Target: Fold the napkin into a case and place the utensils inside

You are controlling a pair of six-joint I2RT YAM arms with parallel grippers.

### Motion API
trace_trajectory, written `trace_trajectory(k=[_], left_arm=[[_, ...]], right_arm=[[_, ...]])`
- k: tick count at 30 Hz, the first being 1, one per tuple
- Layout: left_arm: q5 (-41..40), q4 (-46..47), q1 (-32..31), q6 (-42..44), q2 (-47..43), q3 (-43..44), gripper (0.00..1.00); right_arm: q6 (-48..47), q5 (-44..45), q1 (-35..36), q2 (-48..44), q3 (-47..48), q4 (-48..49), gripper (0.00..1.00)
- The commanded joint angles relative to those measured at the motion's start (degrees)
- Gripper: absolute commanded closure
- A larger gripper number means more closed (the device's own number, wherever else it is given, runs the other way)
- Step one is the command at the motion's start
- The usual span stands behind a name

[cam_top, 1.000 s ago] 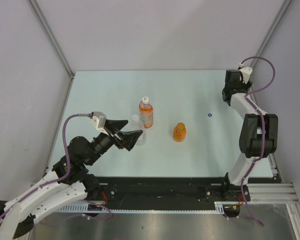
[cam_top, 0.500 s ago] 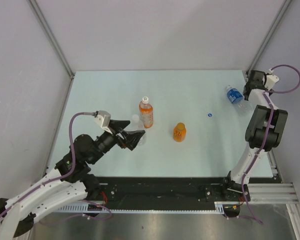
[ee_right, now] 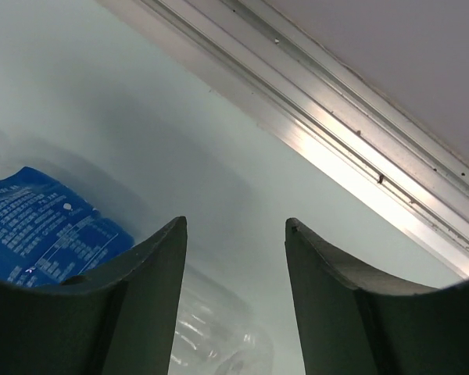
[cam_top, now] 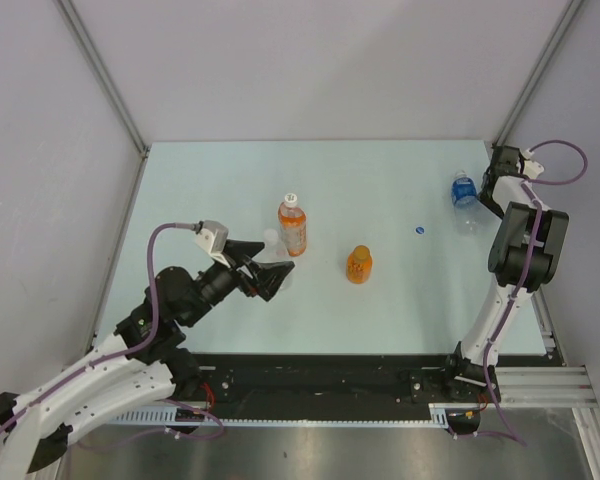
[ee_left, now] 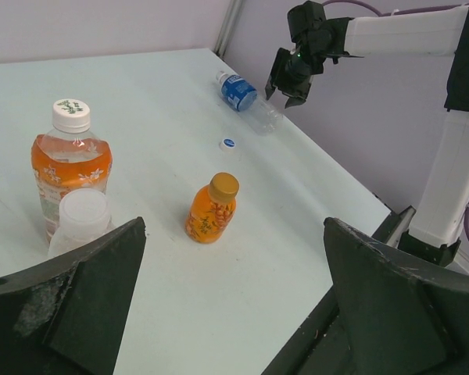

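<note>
Fig. 1: neither napkin nor utensils appear anywhere on the table (cam_top: pixel 380 290); with the left gripper (cam_top: pixel 270 272) spread wide and the right gripper (ee_right: pixel 234 224) parted beside the blue bottle (cam_top: pixel 463 190), the 2 arms should first locate the napkin.

I count four bottles on the table (cam_top: pixel 200 190). One is the tall orange bottle (cam_top: pixel 293 228) with a white cap, standing upright. Just beside it, on its near side, stands one clear bottle (ee_left: pixel 80 226) with a white lid. A little to its right stands one small orange bottle (cam_top: pixel 359 265). Far to its right lies one blue-labelled bottle (cam_top: pixel 465 192). One loose blue cap (cam_top: pixel 420 231) lies well to its right. I have two grippers: my left gripper (ee_left: pixel 234 308) and my right gripper (ee_right: pixel 234 250).
</note>
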Motion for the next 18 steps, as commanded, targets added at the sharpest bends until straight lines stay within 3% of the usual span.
trace_trajectory(k=[1, 8, 9, 11, 18], left_arm=[[1.2, 2.1, 0.1, -0.7, 0.6, -0.4, 0.00], [1.7, 1.9, 0.1, -0.9, 1.0, -0.7, 0.00], [1.9, 3.5, 0.1, -0.9, 1.3, -0.8, 0.00], [2.2, 3.9, 0.1, -1.1, 2.0, -0.7, 0.00], [3.1, 4.7, 0.1, -1.2, 3.7, -0.3, 0.00]], right_arm=[[2.2, 0.6, 0.6, -1.7, 0.1, -0.5, 0.41], [0.5, -2.5, 1.6, -10.3, -5.3, 10.9, 0.30], [0.2, -4.9, 1.9, -10.6, -5.1, 11.7, 0.17], [0.4, -6.6, 2.2, -10.6, -3.2, 11.8, 0.00], [1.4, -15.8, 3.6, -3.5, 7.1, 3.7, 0.00]])
